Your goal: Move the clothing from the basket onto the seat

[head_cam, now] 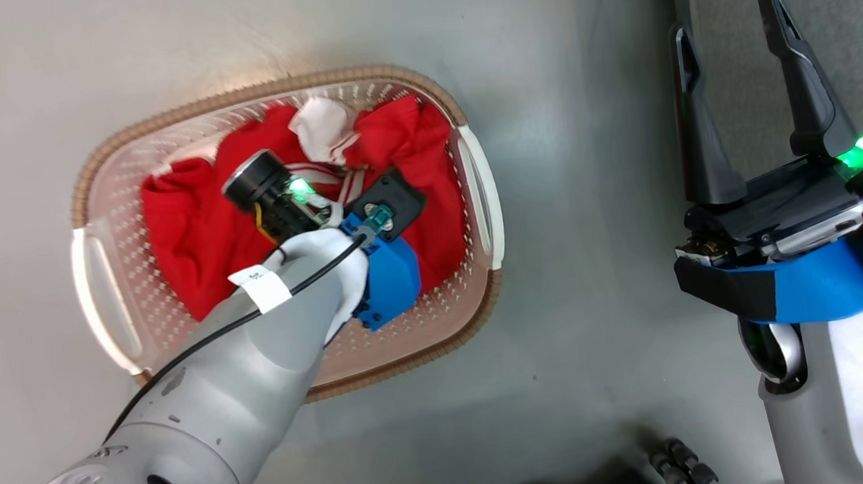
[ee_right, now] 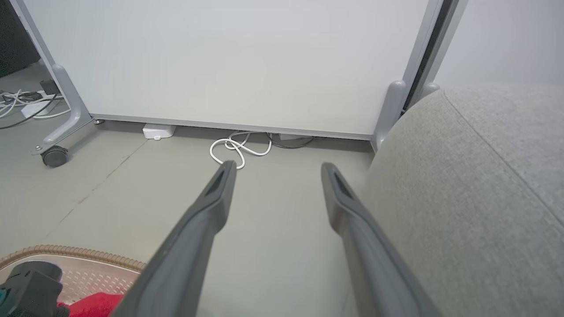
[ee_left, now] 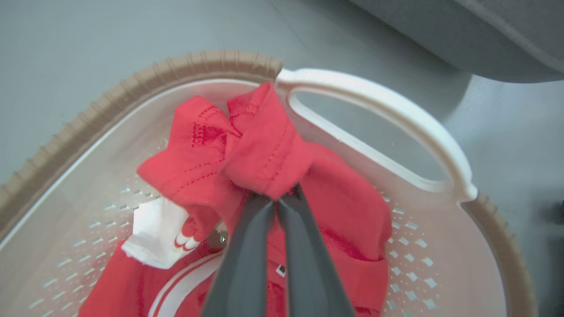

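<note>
Inside the basket [ee_left: 220, 66], left tool [ee_left: 277, 200] pinches clothing [ee_left: 264, 149] at its tips; right tool [ee_right: 277, 167] spread.

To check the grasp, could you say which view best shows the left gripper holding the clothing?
Left wrist view: the left gripper shuts on a clothing fold. Head view: the wrist covers it. Right wrist view: a red scrap.

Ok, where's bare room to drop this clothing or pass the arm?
Bare floor lies between the basket and the open right gripper; the visible seat surface beside it is bare. Crowded: the basket interior, filled with clothing around the left gripper.
</note>
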You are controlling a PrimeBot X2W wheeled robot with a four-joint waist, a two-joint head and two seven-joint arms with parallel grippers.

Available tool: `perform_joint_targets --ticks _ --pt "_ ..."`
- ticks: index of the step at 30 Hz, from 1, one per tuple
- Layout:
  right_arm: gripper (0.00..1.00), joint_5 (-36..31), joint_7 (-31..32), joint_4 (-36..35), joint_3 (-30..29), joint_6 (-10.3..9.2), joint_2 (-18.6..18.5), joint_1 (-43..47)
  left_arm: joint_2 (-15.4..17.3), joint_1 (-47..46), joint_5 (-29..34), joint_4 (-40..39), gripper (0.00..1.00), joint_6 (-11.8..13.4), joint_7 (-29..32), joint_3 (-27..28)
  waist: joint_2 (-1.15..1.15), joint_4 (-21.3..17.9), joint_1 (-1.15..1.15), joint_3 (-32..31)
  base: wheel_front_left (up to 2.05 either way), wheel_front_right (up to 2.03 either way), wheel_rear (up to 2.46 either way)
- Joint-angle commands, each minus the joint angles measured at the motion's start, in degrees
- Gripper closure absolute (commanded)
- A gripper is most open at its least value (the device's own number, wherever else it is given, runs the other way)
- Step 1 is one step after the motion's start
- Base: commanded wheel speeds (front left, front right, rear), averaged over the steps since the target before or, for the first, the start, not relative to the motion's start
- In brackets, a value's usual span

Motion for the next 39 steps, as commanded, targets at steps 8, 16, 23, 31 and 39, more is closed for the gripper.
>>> perform_joint_targets --ticks 8,16,23,31,39 --pt "0.00 -0.33 -0.04 2.05 0.33 0.03 -0.18 0.16 2.54 5.28 1.94 -8.44 1.00 1.47 -0.34 6.15 0.00 2.22 0.00 -8.56 0.00 0.00 0.00" --pt "0.00 -0.62 -0.04 3.88 0.37 0.03 -0.18 1.98 3.98 10.82 4.39 -14.40 1.00 2.45 -0.34 12.56 0.00 3.48 0.00 -15.16 0.00 0.00 0.00" --pt "0.00 -0.67 -0.04 5.51 0.44 0.03 -0.18 4.05 4.88 16.38 7.52 -20.95 1.00 2.62 -0.35 19.95 0.00 4.57 0.00 -21.87 0.00 0.00 0.00" --pt "0.00 -0.38 -0.04 7.14 0.54 0.03 -0.18 6.67 5.48 22.38 11.75 -28.63 1.00 2.09 -0.35 28.12 0.00 5.49 0.00 -29.06 0.00 0.00 0.00" --pt "0.00 0.16 -0.04 8.09 0.43 0.03 -0.18 9.31 5.62 26.59 15.48 -35.63 1.00 1.42 -0.35 35.02 0.00 6.52 0.00 -34.71 0.00 0.00 0.00"
